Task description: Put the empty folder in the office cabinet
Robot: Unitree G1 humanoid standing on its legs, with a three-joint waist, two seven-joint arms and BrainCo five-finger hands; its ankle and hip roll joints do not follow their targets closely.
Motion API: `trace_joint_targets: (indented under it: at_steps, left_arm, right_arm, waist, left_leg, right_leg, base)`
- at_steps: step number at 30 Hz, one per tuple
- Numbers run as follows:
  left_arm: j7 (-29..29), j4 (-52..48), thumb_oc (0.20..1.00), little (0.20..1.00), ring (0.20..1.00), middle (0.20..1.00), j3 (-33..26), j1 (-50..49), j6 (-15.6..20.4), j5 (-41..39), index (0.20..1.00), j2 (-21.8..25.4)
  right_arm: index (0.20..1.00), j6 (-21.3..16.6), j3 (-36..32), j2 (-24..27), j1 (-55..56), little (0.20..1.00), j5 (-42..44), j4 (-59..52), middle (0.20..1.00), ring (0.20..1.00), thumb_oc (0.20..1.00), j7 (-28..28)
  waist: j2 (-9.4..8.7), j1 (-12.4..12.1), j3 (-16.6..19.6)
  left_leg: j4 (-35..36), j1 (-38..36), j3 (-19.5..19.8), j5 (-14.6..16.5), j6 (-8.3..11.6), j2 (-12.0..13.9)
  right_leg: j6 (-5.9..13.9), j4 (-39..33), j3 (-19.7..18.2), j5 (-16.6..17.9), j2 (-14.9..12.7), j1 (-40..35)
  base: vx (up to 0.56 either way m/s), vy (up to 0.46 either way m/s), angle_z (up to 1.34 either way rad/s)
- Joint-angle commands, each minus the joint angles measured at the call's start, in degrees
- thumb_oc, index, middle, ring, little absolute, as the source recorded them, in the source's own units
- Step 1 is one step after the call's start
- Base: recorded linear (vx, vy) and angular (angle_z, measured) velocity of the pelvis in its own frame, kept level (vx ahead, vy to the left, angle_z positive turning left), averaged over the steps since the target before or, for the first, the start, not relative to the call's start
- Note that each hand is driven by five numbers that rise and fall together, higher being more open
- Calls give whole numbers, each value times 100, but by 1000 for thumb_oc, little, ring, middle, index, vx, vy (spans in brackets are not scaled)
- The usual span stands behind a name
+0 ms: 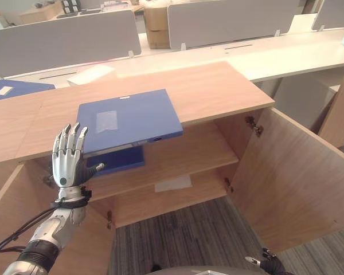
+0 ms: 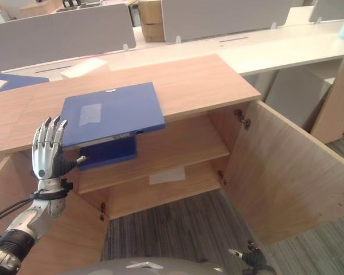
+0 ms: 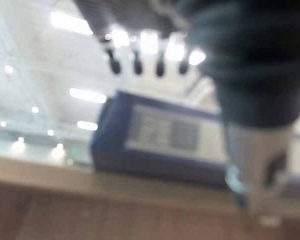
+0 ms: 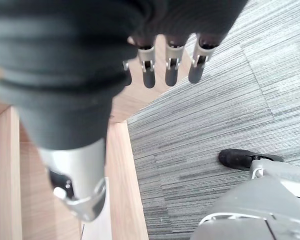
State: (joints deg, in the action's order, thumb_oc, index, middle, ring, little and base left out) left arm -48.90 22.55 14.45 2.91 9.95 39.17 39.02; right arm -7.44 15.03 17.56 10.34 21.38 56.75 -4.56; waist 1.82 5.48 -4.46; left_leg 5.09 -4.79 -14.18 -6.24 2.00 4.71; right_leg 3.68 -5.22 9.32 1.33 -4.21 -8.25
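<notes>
Blue folder (image 1: 129, 119) atop cabinet (image 1: 218, 91)

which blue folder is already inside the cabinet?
The smaller-looking blue folder on the upper shelf, by the left hand. The other two lie outside it: one on top of the cabinet, overhanging the front edge, one at the far left on the white desk behind.

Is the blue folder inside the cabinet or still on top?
On top: the blue folder lies flat on the cabinet, overhanging its front edge.
</notes>
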Motion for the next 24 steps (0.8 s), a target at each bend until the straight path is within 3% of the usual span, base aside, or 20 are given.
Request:
trace_joint_targets:
  at_steps: [1,12,23,24]
  left_arm:
    - [-170,487,1000,1000,1000,1000,147,994,-77,107,1000,142]
    - [-304,1489,1000,1000,1000,1000,394,1556,-238,75,1000,-117]
    - [-72,2491,1000,1000,1000,1000,445,2163,-181,-128,1000,-19]
    - [2,2555,771,771,771,771,453,2208,-157,-157,771,-19]
  right_arm:
    - [1000,-157,-178,18,-415,1000,-53,82,1000,1000,1000,-90]
    - [1000,-81,-167,97,-407,1000,-149,69,1000,1000,1000,-172]
    - [1000,-75,-228,264,-354,1000,-222,113,1000,1000,1000,-321]
    - [1000,-73,-240,270,-354,1000,-228,116,1000,1000,1000,-331]
  waist:
    - [54,6,-164]
    - [8,191,-143]
    - [-27,354,-141]
    - [-30,363,-143]
  left_leg:
    - [-9,-503,104,1119,-111,-236]
    - [-9,-571,-42,1149,-156,-243]
    - [-9,-613,-226,1163,-193,-256]
    - [-9,-616,-235,1169,-198,-259]
  right_leg:
    - [150,22,-202,-293,22,9]
    - [182,22,-339,-248,54,26]
    - [231,22,-462,-186,64,70]
    - [234,22,-470,-182,64,72]
  base:
    - [26,26,-13]
    - [23,37,-7]
    - [31,46,-6]
    - [0,0,0]
